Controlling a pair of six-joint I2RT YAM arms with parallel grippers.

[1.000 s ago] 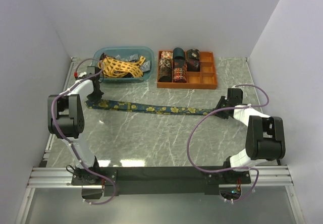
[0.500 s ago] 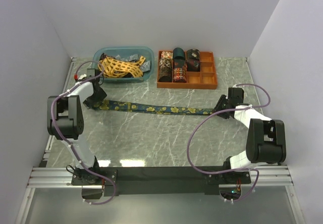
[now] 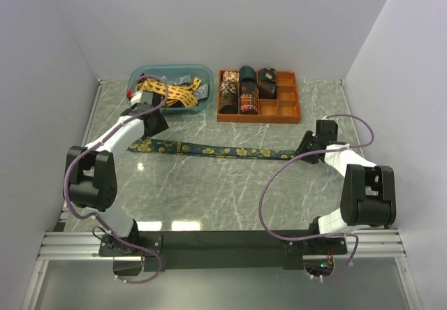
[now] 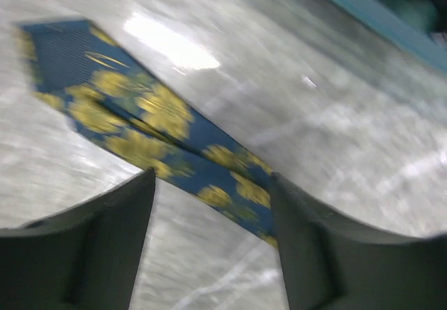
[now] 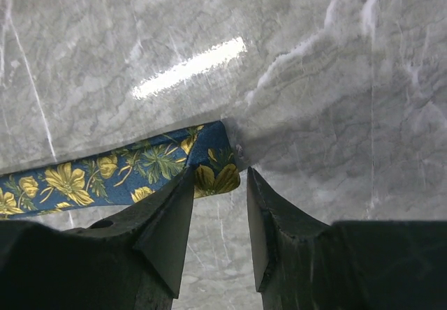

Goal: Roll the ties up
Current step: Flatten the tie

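A dark navy tie [image 3: 209, 149] with gold flowers lies flat and stretched across the marble table. My left gripper [image 3: 157, 123] hovers open above its wide end. In the left wrist view the tie [image 4: 154, 114] runs diagonally beyond the open left gripper [image 4: 213, 184], and nothing is held. My right gripper [image 3: 306, 148] sits at the narrow end. In the right wrist view that end [image 5: 209, 160] is slightly curled under and lies at the tips of the open right gripper [image 5: 220, 184], with a gap beside the right finger.
A blue bin [image 3: 174, 66] at the back holds a yellow lattice tie [image 3: 167, 92] and other fabric. Beside it an orange compartment tray [image 3: 258, 119] holds several rolled ties [image 3: 246, 90]. White walls close in on three sides.
My left gripper has opened, let go of the tie's wide end, and swung right towards the bin. The right gripper has opened slightly at the narrow end.
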